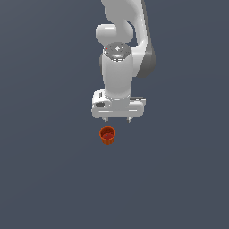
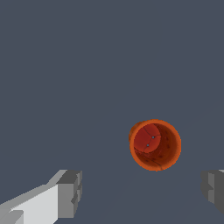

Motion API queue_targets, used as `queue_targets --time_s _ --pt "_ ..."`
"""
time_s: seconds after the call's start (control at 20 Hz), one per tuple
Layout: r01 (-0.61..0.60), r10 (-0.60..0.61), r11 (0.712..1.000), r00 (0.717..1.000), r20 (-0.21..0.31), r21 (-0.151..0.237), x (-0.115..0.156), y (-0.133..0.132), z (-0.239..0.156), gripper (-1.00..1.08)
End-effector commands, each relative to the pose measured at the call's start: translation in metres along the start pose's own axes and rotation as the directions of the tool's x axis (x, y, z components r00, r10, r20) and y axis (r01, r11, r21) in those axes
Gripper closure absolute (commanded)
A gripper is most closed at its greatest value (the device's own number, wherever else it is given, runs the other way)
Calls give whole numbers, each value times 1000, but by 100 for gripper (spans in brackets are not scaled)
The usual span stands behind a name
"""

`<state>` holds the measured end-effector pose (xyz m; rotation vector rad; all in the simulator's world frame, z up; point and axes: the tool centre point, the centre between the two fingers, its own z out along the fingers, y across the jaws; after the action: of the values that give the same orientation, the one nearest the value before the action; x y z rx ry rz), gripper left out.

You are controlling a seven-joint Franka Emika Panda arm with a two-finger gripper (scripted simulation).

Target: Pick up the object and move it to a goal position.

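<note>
The object is a small orange-red tapered cup (image 1: 107,135) with a darker red inside, standing upright on the flat grey ground. In the exterior view it sits just below the white gripper (image 1: 117,120), a little toward that view's left of the fingertips. The gripper hangs above it with its jaws spread wide and nothing between them. In the wrist view the cup (image 2: 155,145) shows from above, open mouth up, apart from both grey fingertips (image 2: 70,192). The gripper (image 2: 142,190) does not touch the cup.
The white arm (image 1: 118,53) rises behind the gripper toward the exterior view's top. The plain grey ground (image 1: 44,179) spreads all around the cup.
</note>
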<state>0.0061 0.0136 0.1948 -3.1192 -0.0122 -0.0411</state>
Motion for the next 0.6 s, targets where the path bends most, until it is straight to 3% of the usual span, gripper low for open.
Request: queue_targets --time_s 0.0,0.55 --pt "0 0 1000 1000 0 0 0 0 0 -20" --pt "11 -11 1000 1000 -8 5 0 -13 -5 -20"
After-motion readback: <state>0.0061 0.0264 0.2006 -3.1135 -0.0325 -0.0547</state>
